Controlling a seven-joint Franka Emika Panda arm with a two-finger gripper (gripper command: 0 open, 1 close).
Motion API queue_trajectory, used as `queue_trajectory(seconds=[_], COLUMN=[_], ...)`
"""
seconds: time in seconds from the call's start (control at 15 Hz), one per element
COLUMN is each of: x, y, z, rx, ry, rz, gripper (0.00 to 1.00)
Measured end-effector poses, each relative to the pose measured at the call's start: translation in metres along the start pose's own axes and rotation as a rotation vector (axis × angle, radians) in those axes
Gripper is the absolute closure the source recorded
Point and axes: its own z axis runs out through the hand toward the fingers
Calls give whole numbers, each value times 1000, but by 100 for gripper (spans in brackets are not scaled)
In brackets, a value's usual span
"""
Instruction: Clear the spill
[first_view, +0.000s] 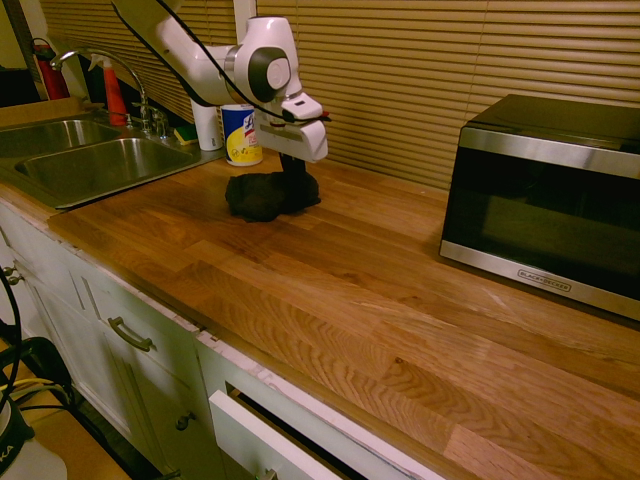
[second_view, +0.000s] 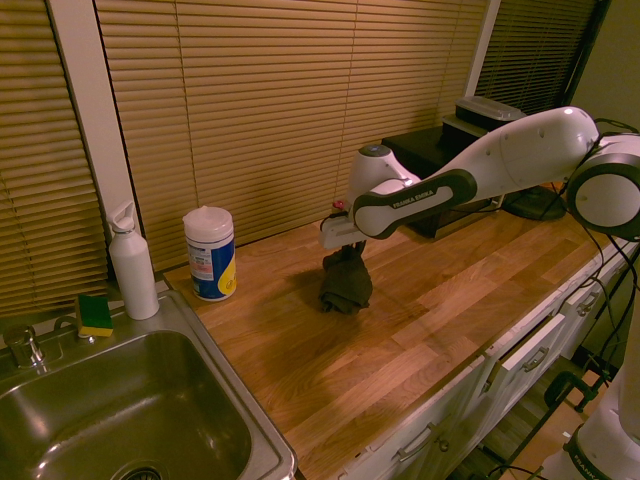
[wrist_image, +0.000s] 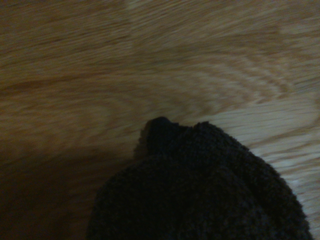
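Note:
A dark grey-black cloth (first_view: 268, 195) lies bunched on the wooden counter (first_view: 380, 300), its top pulled up into my gripper (first_view: 293, 163). The gripper points straight down and is shut on the cloth's upper fold. From the other side the cloth (second_view: 345, 283) hangs from the gripper (second_view: 345, 250) and rests on the counter. In the wrist view the cloth (wrist_image: 200, 190) fills the lower part over bare wood grain. The spill is hidden; no dark drops show on the wood around the cloth.
A wipes canister (first_view: 241, 134) stands just behind the cloth, a white bottle (second_view: 132, 268) and sponge (second_view: 95, 315) by the sink (first_view: 90, 165). A microwave (first_view: 550, 200) sits at the counter's right end. Blinds (second_view: 270, 100) back the counter.

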Motion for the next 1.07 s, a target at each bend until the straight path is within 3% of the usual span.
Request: queue_trajectory(seconds=[0.53,0.73,1.07], x=[52,26,-63], y=[29,12,-25], z=[2,-6,-11], rx=[-14,5,18], ry=[12,8,-1], rz=[50,4,-78], gripper=[100,100,100])
